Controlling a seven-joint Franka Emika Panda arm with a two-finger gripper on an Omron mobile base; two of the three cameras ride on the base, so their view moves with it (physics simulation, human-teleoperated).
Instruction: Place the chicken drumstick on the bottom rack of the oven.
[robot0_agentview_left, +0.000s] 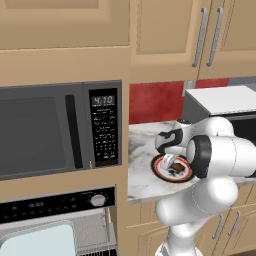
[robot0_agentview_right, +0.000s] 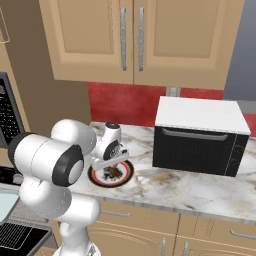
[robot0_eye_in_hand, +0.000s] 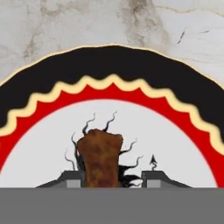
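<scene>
Pick step in hand, not transport yet. Jaws (robot0_eye_in_hand: 111, 179) sit low over the plate (robot0_eye_in_hand: 175, 144), straddling the drumstick (robot0_eye_in_hand: 100, 159): one tip touches its left side, the other stands apart on the right with a gap, so parted, not clamped. The drumstick lies on the plate's white centre over the dark pattern, one end pointing away from the hand. From the base views the hand (robot0_agentview_right: 111, 150) is down on the plate (robot0_agentview_right: 125, 172) on the marble surface (robot0_agentview_right: 190, 187), meat (robot0_agentview_right: 114, 172) under it; whether it has lifted off the plate at all I can't tell. Further out and lower left, the oven (robot0_agentview_left: 55, 202) is open below the microwave (robot0_agentview_left: 60, 130), with a pale tray (robot0_agentview_left: 37, 240) and wire rack (robot0_agentview_left: 95, 232) showing. Next move as I read it: close on the meat, lift clear of the rim, then swing down-left to the rack, which likely needs the base to shift.
</scene>
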